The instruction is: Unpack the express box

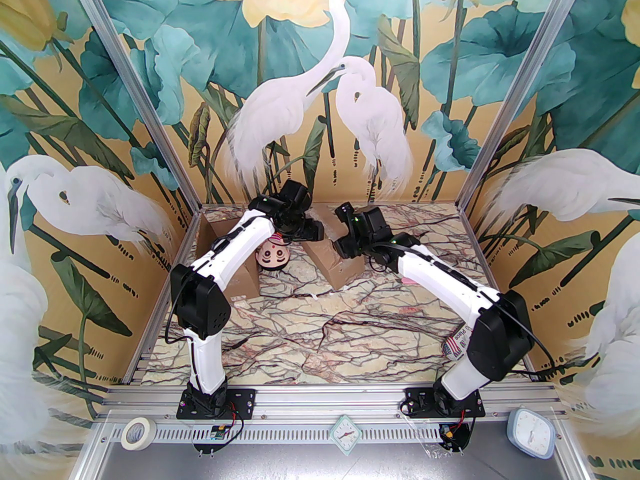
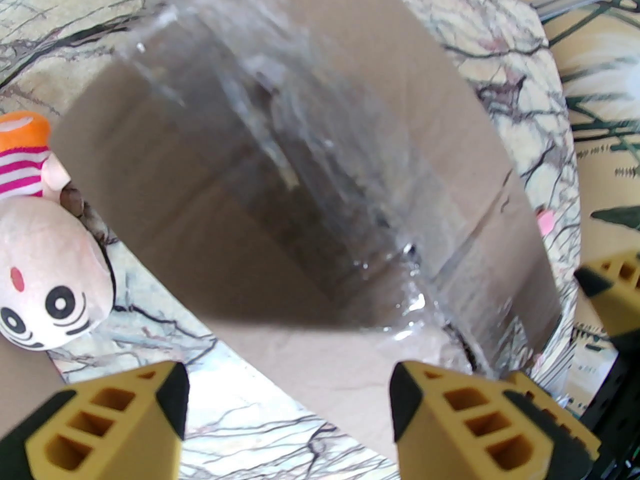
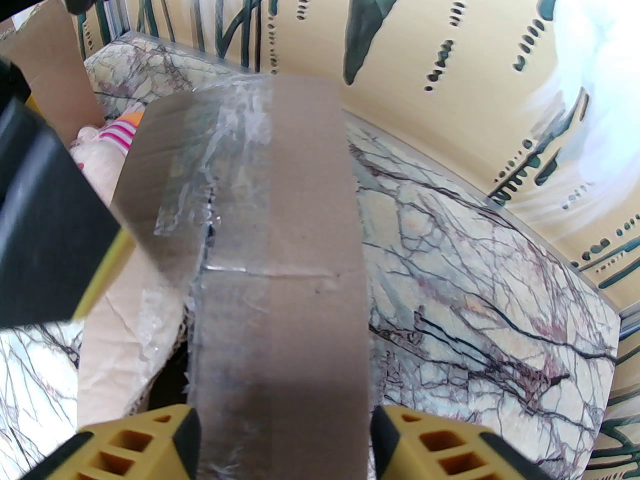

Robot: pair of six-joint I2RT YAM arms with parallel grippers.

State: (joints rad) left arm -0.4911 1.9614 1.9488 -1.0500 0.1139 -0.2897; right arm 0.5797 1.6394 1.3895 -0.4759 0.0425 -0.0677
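Observation:
The express box (image 1: 341, 267) is brown cardboard near the back of the marble table, its flaps streaked with torn clear tape. In the left wrist view the box's taped cardboard looms close and partly shadowed, and my left gripper (image 2: 287, 408) hangs open just over its near edge. A taped flap (image 3: 280, 248) runs up from between the fingers of my right gripper (image 3: 285, 443), which stand apart, open. A plush doll (image 1: 272, 257) with a round face and a pink-striped body (image 2: 45, 268) lies on the table left of the box. Both wrists meet over the box in the top view.
Another piece of brown cardboard (image 1: 239, 275) lies at the back left under the left arm. A small flag-patterned item (image 1: 457, 344) sits by the right arm's elbow. On the front rail are a tape roll (image 1: 137, 432) and two clocks (image 1: 345, 433) (image 1: 531, 430). Aluminium posts frame the table.

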